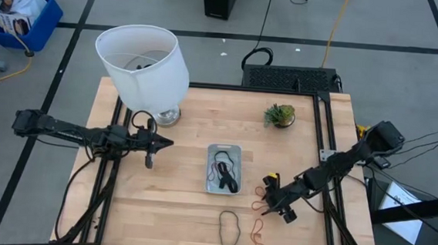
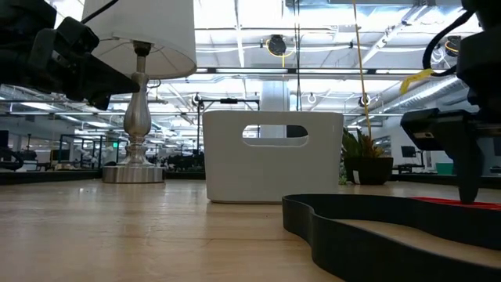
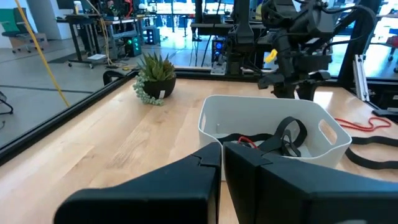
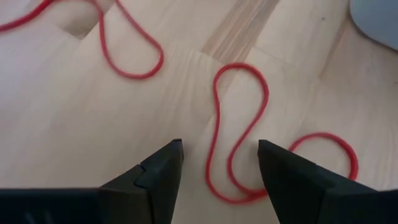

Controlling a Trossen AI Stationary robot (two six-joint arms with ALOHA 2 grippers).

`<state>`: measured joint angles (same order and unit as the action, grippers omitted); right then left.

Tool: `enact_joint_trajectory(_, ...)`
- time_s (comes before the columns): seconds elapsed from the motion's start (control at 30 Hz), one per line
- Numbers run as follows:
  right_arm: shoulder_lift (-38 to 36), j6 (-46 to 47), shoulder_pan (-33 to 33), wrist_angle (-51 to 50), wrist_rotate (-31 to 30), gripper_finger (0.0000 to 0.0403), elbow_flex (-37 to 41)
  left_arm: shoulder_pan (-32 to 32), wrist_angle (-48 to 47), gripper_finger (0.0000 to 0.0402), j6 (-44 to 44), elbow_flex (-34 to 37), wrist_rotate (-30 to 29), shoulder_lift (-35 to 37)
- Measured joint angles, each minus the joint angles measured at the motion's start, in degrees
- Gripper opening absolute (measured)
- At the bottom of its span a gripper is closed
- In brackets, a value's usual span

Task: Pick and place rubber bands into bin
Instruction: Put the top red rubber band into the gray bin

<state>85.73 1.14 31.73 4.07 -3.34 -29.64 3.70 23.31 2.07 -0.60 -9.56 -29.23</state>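
The bin point(image 1: 210, 154) is a small pale tray at the table's middle, with black and red-orange rubber bands point(image 1: 225, 175) inside; they also show in the left wrist view point(image 3: 287, 135). My right gripper point(image 1: 275, 210) is open just right of the bin, low over a red-orange band point(image 4: 239, 124) that lies flat on the wood, partly between its fingers point(image 4: 160, 169). A black band point(image 1: 229, 227) and another red-orange band point(image 1: 260, 235) lie near the front edge. My left gripper point(image 1: 156, 143) is shut and empty, left of the bin.
A white lampshade on a silver lamp base point(image 1: 142, 63) stands at the far left. A small potted plant point(image 1: 280, 115) stands at the far right. A blue crate point(image 1: 21, 16) sits on the floor beyond the table.
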Motion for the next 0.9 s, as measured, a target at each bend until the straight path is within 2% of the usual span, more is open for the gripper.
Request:
enact_joint_trajectory(0.1, 1.8, 0.3, 0.0, 0.0, -0.8, 0.0189, 0.0, 0.0, 0.0, 0.0026, 0.0, 0.0, 0.0, 0.0)
enact_joint_trajectory(0.2, 2.6, 0.6, 0.0, -0.5, -0.9, 0.0156, 0.0, 0.0, 0.0, 0.0026, 0.3, 0.0, 0.0, 0.0)
enact_joint_trajectory(0.43, 2.8, 2.1, -0.1, -0.7, 2.7, 0.0017, 0.1, 0.0, 0.0, 0.0026, 1.1, 0.0, 0.0, 0.0)
enact_joint_trajectory(0.6, 2.0, 3.5, 0.3, 0.2, 3.0, 0.0004, 0.1, 0.0, 0.0, 0.0026, 1.3, 0.0, 0.0, 0.0)
enact_joint_trajectory(0.73, -3.6, 2.4, 1.2, -1.3, 1.6, 0.0001, 0.5, 0.0, 0.0, 0.0026, 1.3, 0.0, 0.0, 0.0)
enact_joint_trajectory(0.9, -15.6, 0.9, 3.8, -11.2, -7.2, 0.0, -2.9, 0.0, -0.9, 0.0026, 1.5, 0.0, 0.0, 0.0)
